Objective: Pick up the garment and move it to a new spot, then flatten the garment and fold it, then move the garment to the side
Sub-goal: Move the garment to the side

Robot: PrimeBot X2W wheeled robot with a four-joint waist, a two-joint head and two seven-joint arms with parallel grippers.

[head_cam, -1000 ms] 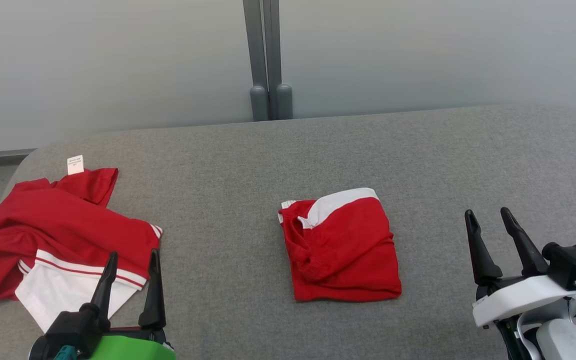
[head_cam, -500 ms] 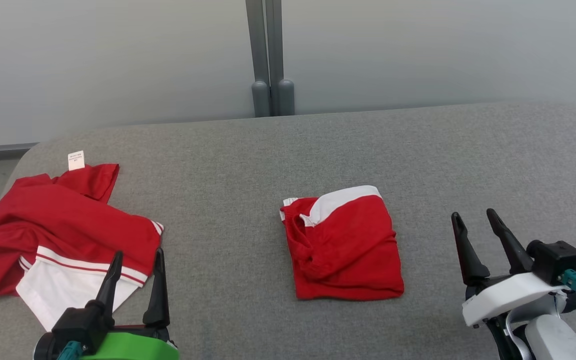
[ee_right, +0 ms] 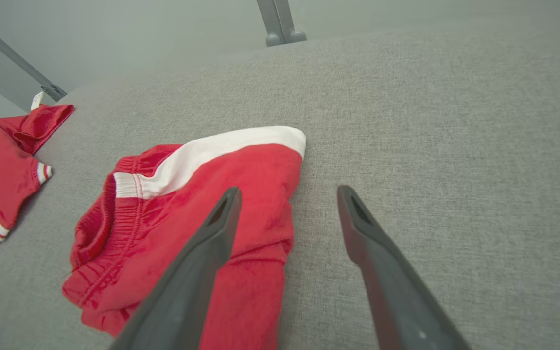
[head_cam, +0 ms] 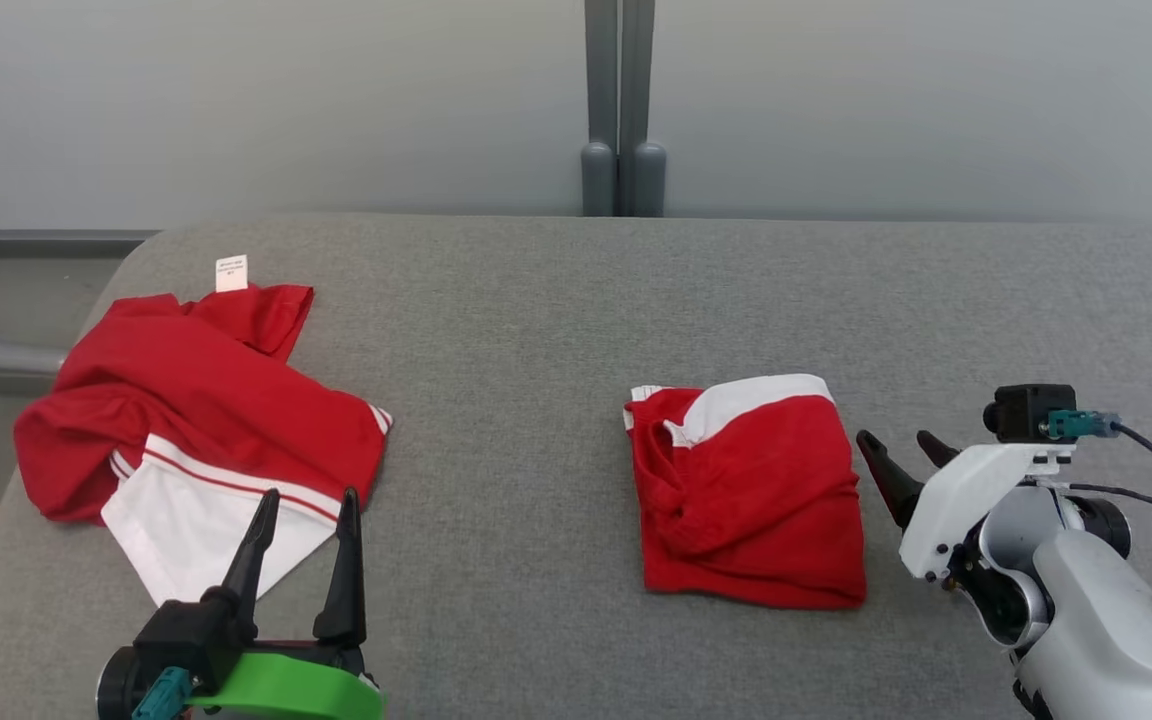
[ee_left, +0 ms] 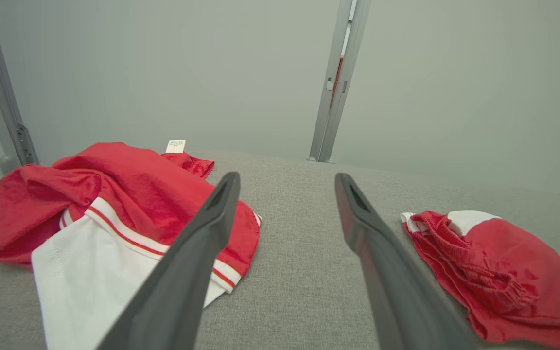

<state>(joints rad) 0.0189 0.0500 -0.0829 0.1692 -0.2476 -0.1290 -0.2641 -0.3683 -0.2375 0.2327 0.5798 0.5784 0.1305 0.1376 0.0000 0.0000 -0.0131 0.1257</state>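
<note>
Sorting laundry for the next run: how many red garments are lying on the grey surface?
2. A crumpled red-and-white garment lies at the left, beyond the left claw; a folded red garment lies right of centre, beside the right claw. None seems hidden.

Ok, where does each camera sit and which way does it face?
Head: looks down at the grey padded surface; left gripper lower left, right gripper lower right.
Left wrist: along its open fingers, toward the crumpled red-and-white shirt.
Right wrist: along its open fingers, over the folded red shorts.
Shared: both wrist views show both garments.
</note>
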